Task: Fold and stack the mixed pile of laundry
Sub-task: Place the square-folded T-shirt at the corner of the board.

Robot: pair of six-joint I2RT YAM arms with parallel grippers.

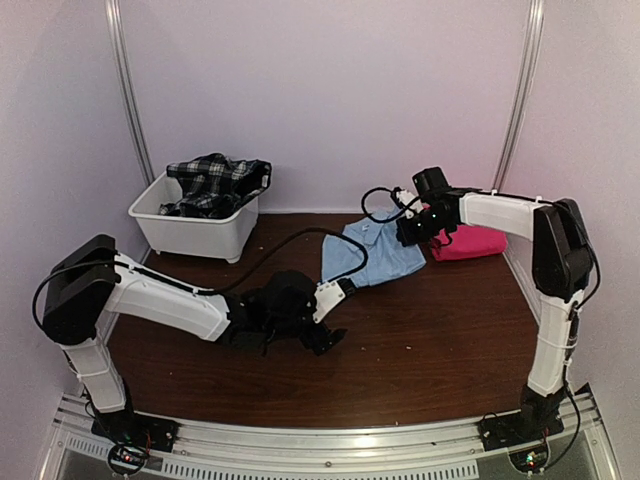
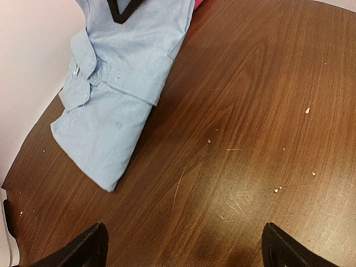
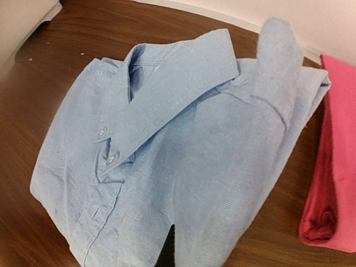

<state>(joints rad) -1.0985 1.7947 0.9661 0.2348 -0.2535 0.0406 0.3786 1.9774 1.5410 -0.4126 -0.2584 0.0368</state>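
The light blue collared shirt (image 1: 372, 255) lies folded on the brown table (image 1: 440, 340), right of centre. My right gripper (image 1: 415, 232) is shut on the shirt's right edge; in the right wrist view the cloth (image 3: 183, 156) bunches over the right gripper (image 3: 170, 251). A folded pink-red cloth (image 1: 468, 242) lies just right of the shirt (image 2: 117, 94). My left gripper (image 1: 335, 315) stands wide open and holds nothing, over bare wood near the shirt's front corner. Its fingertips (image 2: 92, 245) stay apart from the cloth. The plaid garment (image 1: 215, 185) sits heaped in the tub.
A white plastic tub (image 1: 195, 228) stands at the back left against the wall. A black cable (image 1: 300, 240) arcs over the table from the left arm towards the shirt. Pale walls close in the back and both sides. The pink cloth (image 3: 334, 167) borders the shirt.
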